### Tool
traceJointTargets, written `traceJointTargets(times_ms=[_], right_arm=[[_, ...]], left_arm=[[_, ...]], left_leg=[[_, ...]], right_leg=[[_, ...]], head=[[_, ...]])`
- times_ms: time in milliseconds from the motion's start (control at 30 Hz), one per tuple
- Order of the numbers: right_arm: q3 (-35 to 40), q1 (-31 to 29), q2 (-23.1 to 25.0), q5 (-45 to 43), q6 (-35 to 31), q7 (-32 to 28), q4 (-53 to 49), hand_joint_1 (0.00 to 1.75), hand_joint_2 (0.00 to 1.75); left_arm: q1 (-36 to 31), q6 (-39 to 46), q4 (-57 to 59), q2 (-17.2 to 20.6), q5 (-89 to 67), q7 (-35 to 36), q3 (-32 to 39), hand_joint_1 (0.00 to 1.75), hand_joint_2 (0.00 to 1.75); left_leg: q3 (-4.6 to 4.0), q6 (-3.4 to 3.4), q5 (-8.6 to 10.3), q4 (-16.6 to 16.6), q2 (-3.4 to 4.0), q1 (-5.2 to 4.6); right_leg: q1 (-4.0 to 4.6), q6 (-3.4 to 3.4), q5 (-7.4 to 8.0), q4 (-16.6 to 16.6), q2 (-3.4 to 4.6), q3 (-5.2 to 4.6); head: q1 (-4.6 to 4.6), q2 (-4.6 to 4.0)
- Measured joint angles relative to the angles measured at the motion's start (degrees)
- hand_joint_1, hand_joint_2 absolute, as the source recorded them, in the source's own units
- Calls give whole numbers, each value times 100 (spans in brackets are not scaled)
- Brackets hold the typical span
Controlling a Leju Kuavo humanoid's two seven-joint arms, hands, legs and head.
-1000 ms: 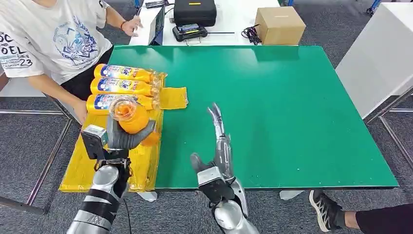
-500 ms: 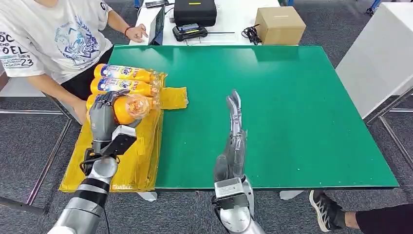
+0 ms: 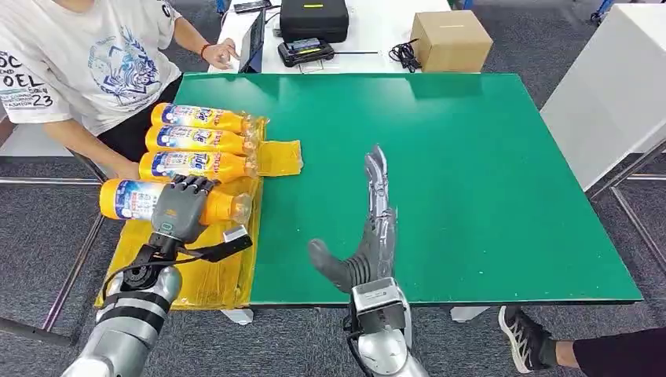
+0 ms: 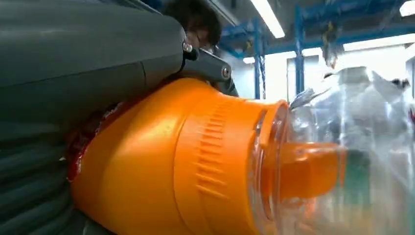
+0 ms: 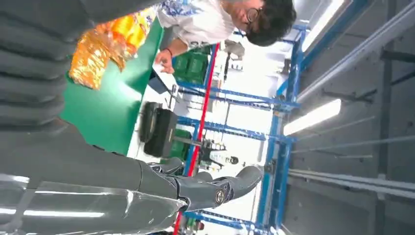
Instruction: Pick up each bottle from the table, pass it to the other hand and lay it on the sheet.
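Fingers (image 3: 188, 188) of the left hand (image 3: 179, 210) are wrapped over an orange bottle (image 3: 135, 199), clamped on its middle at the lower left of the frame. That held bottle lies on its side, its blue-labelled base end sticking out past the left edge of the yellow sheet (image 3: 141, 267) and its clear cap end pointing right, toward the green table (image 3: 471, 188). From the left wrist view the same bottle (image 4: 161, 161) fills the space against the grey palm, orange shoulder and clear cap close up.

Lower centre, the right hand (image 3: 369, 236) is held edge-up over the table's near part, fingers (image 3: 377, 177) straight and together pointing away, thumb spread out to the left, nothing in it. The right wrist view shows those dark fingers (image 5: 215, 188) stretched out and free.

Just beyond the held bottle, three more bottles (image 3: 196, 143) lie side by side on the far end of the sheet, caps to the right, the nearest of them just beside the left hand's fingers.

At the upper left a person in a white printed shirt (image 3: 86, 63) sits close to the sheet. Beyond the green table's far edge, at the top of the frame, a white table carries a black case (image 3: 314, 17) and a cardboard box (image 3: 451, 41).
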Motion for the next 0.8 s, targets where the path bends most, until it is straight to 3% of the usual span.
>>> traceJointTargets(times_ms=[300, 767, 800], right_arm=[[-26, 29, 0, -61, 353, 9, 107, 0, 175], [-59, 52, 39, -11, 577, 63, 295, 0, 175], [-61, 53, 48, -4, 601, 66, 313, 0, 175]], left_arm=[[-337, -824, 1226, 476, 57, -230, -433, 175, 175], [-560, -1834, 1446, 572, 777, -547, -479, 175, 175], [-564, -1939, 1451, 575, 881, -575, -481, 56, 175]], left_leg=[[0, 0, 0, 0, -7, 0], [20, 0, 0, -2, -1, 0], [21, 0, -1, -2, -1, 0]], right_leg=[[0, -1, -1, 0, -2, 1], [0, -2, 0, 0, 2, 21], [0, -2, 0, 0, 2, 22]], head=[[0, 0], [0, 0], [0, 0]])
